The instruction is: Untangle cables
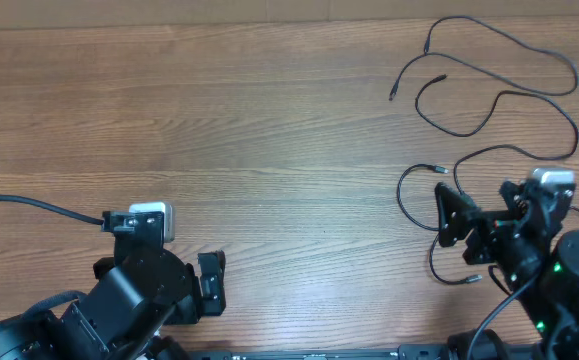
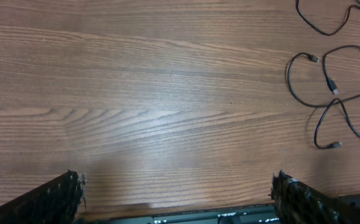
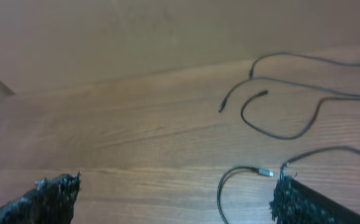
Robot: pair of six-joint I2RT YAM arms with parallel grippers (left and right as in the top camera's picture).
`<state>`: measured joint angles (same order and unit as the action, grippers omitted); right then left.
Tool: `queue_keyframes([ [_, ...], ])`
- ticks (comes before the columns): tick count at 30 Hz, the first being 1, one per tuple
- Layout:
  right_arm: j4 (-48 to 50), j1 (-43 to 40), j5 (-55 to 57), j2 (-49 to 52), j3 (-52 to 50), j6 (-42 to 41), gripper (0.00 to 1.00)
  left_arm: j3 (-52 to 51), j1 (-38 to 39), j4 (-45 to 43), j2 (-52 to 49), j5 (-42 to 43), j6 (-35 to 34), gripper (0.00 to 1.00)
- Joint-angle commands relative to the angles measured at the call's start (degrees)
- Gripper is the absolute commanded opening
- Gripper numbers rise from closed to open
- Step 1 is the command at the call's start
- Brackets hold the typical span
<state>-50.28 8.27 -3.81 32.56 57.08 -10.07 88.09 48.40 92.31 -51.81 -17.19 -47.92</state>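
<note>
Several thin black cables lie loose at the right of the table. A long strand (image 1: 529, 45) loops along the far edge, and a second strand (image 1: 469, 125) curves below it. A shorter cable (image 1: 406, 195) with a silver plug (image 1: 437, 170) lies beside my right gripper (image 1: 456, 222), which is open and high over the table. In the right wrist view this gripper (image 3: 176, 199) is empty, and the silver plug (image 3: 265, 172) lies next to its right finger. My left gripper (image 1: 210, 284) is open and empty at the front left, far from the cables (image 2: 329, 81).
The wooden table (image 1: 269, 130) stretches between the arms. A thick black arm wire (image 1: 29, 205) runs in from the left edge. The table's front edge (image 2: 198, 218) lies just below my left gripper (image 2: 176, 196).
</note>
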Motion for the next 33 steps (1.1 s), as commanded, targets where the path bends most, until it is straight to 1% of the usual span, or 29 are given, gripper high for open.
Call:
queue_keyframes([
  [1,4.7,-0.4,-1.4,-4.2,-6.9,3.3,1.00,-0.5,0.4,0.0,-0.2,-1.2,-1.0,1.00],
  [3,8.2,-0.5,-1.4,-6.5,-10.8,3.4,1.00,-0.5,0.4,0.0,-0.2,-1.2,-1.0,0.99],
  [4,12.2,-0.5,-1.4,-9.2,-15.2,3.4,1.00,-0.5,0.4,0.0,-0.2,-1.2,-1.0,1.00],
  [10,24.7,-0.5,-1.6,-16.9,-28.3,3.3,1.00,-0.5,0.4,0.0,-0.2,-1.2,-1.0,1.00],
  [17,38.3,-0.5,-1.9,-22.9,-40.1,3.3,1.00,-0.5,0.4,0.0,-0.2,-1.2,-1.0,1.00],
  [25,47.8,-1.6,-1.9,-28.4,-48.9,3.3,1.00,-0.5,0.4,0.0,-0.2,-1.2,-1.0,1.00],
  [33,51.7,-3.3,-1.9,-31.9,-53.6,3.6,1.00,-0.5,0.4,0.0,-0.2,-1.2,-1.0,1.00],
])
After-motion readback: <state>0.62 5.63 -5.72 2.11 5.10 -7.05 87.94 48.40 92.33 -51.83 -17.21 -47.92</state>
